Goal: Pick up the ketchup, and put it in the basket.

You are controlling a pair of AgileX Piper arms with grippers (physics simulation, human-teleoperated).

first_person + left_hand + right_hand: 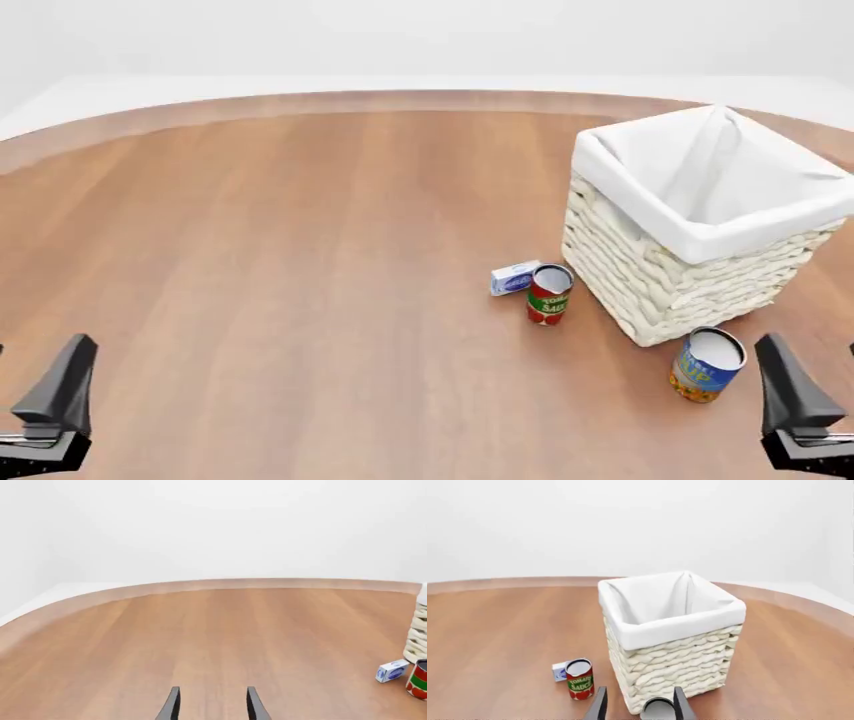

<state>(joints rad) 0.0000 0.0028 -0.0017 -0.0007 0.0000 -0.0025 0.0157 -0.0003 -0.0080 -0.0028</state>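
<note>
The ketchup shows in none of the views. The basket [657, 282], cream wicker with white cloth folded over its rim, stands at the right of the table; the right wrist view shows it [675, 656] close ahead, and the left wrist view catches a sliver of it [418, 641]. My left gripper [212, 702] is open near the table's front left corner [56, 395], with nothing between its fingers. My right gripper [639, 702] is open at the front right [790, 395], on the near side of the basket and holding nothing.
A red-and-green tomato sauce can [549, 293] [580, 679] [419, 681] stands just left of the basket, beside a small white-and-blue box [514, 277] [562, 671] [391, 670]. A blue-and-yellow can [707, 365] stands by the basket's near corner, just ahead of the right fingers [658, 709].
</note>
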